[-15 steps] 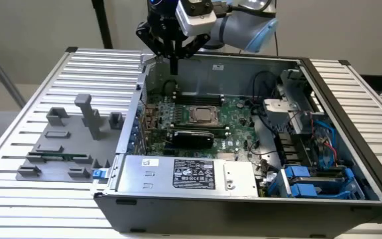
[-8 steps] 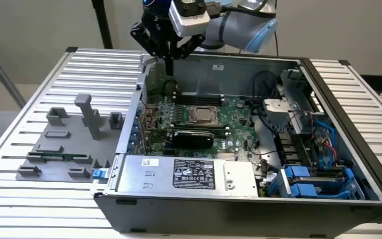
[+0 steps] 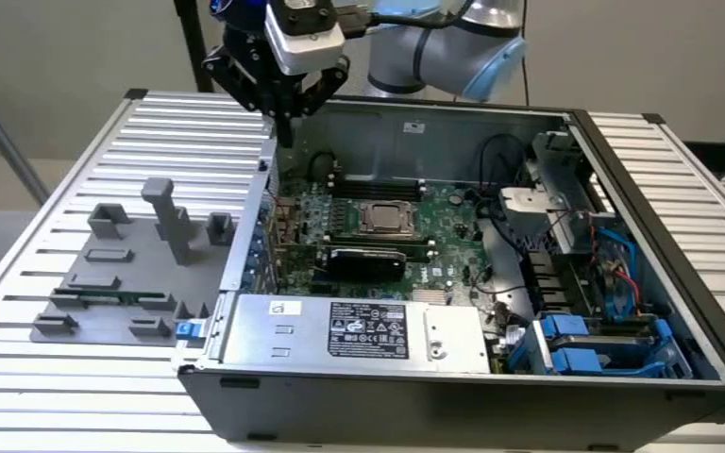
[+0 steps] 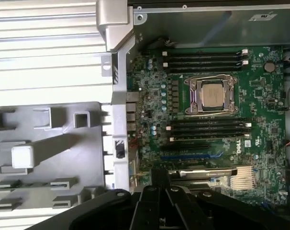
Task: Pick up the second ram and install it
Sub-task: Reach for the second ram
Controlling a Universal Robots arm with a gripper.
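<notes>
item: gripper [image 3: 284, 127] on the universal robots arm, hung above the far corner of the computer case [image 3: 463, 123], toward the exterior view's left.
jaws: tips drawn together to a point, nothing green between them; judged closed and empty.
second ram [image 3: 110, 297]: thin green stick, lay flat in a slot along the near edge of the fixture tray [image 3: 117, 269], well apart from the gripper; not yet picked up.
fixture tray: grey moulded holder on the ribbed tabletop [image 3: 73, 151], just beside the case wall; judged to keep the stick straight and in a known place, so the jaws could meet it squarely.
computer case: lay on its side with the cover off, so the motherboard [image 4: 150, 96] faced upward and could be reached from above.
memory slots [image 4: 207, 130]: dark rows with white latches on either side of the cpu socket [image 4: 212, 96]; whether any held a stick could not be told.
task standing: judged at the start; nothing grasped, the stick untouched in its tray, no slot seen being approached.
</notes>
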